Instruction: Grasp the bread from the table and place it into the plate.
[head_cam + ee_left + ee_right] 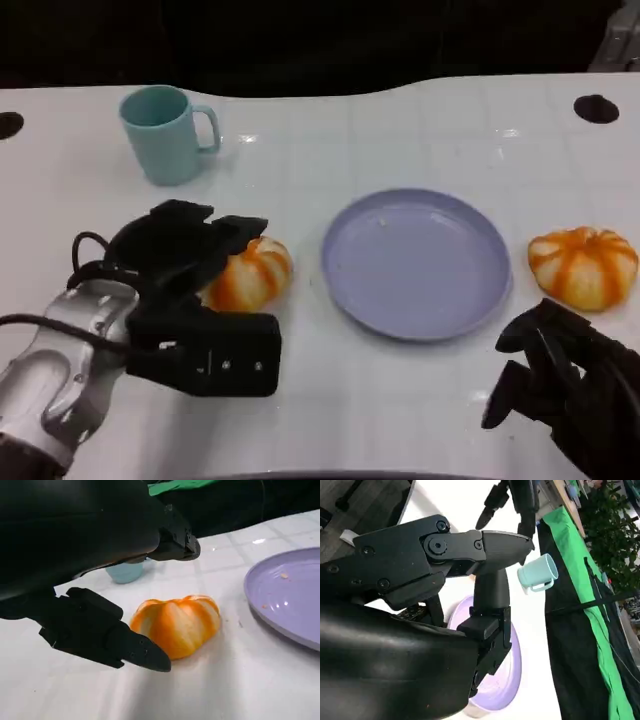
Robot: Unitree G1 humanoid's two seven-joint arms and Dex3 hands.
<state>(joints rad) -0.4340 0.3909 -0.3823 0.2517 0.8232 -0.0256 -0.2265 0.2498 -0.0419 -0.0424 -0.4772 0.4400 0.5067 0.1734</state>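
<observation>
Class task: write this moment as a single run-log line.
left hand: open around orange-striped bread bun on white table | right hand: shut, idle | round lilac plate: empty | second striped bun: right of plate

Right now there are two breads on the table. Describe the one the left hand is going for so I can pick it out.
Start at the purple plate in the middle of the white table. The bread lies just off the plate's left rim, nearer than the teal mug. Unlike the other bread, which sits alone right of the plate, this one has the left hand around it.
</observation>
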